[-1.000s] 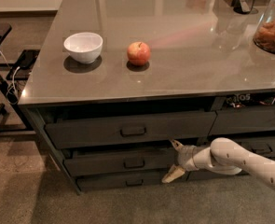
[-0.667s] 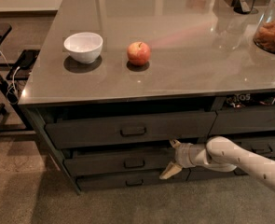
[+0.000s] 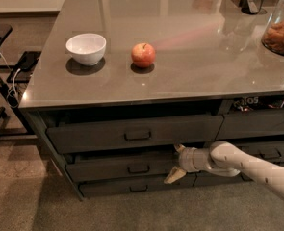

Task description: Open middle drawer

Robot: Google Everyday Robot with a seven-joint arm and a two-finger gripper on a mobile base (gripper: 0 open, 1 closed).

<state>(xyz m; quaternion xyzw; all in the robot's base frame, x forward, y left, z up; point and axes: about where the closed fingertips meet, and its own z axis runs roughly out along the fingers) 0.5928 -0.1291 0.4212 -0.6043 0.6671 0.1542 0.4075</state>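
Observation:
The middle drawer (image 3: 103, 167) is the medium-height dark-grey front in the left stack under the counter, with a small loop handle (image 3: 138, 168) at its centre. Its front looks about level with the fronts above and below. My gripper (image 3: 175, 163) is at the drawer's right end, to the right of the handle and apart from it. It is open, with one pale finger (image 3: 179, 149) pointing up-left and the other down-left. Nothing is between them. The white arm (image 3: 247, 165) comes in from the lower right.
A taller drawer (image 3: 132, 134) is above and a thin one (image 3: 132, 188) below. More drawers (image 3: 262, 124) are at the right. On the counter (image 3: 189, 76) are a white bowl (image 3: 86, 48), an apple (image 3: 143, 55) and a jar (image 3: 280, 30). A dark stand (image 3: 6, 76) is at the left.
The gripper has crept a little to the left along the middle drawer's front, still open. The drawer fronts show no visible movement.

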